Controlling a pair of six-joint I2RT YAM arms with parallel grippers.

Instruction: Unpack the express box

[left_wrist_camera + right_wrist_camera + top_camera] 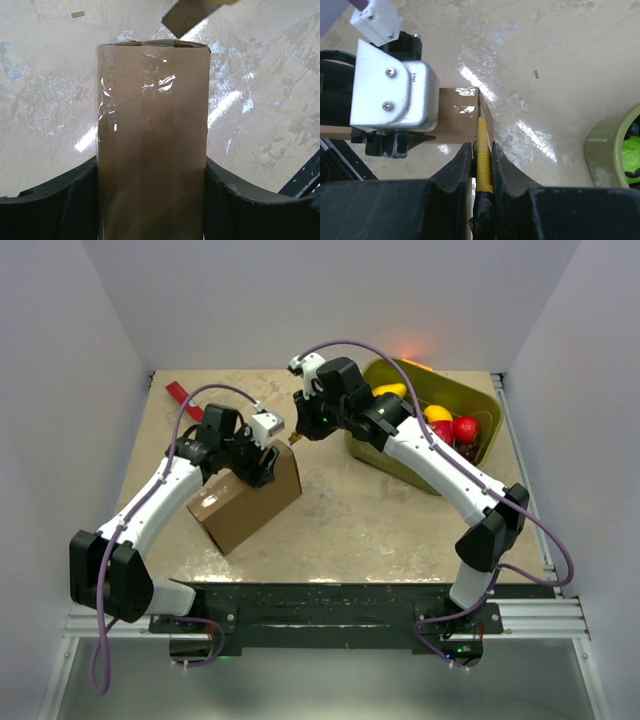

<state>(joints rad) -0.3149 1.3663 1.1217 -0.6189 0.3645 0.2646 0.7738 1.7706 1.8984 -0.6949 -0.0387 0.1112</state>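
The cardboard box (245, 502) stands on edge on the table (380, 525), left of the middle and turned at an angle to the table's sides. The left claw (151, 180) is clamped across its upper end, one dark finger (65, 205) pressed to each broad face. Clear tape shines on the narrow side facing that wrist.

The right claw (481, 147) is squeezed together on a thin yellow tool (485, 175). The tool's tip sits at the box's top corner, just beside the left wrist's silver camera housing (395, 95).

Off to the right, well apart from the box, a green tub (400, 468) holds red and yellow fruit (465, 428). A small red thing (180, 393) lies at the far left corner.
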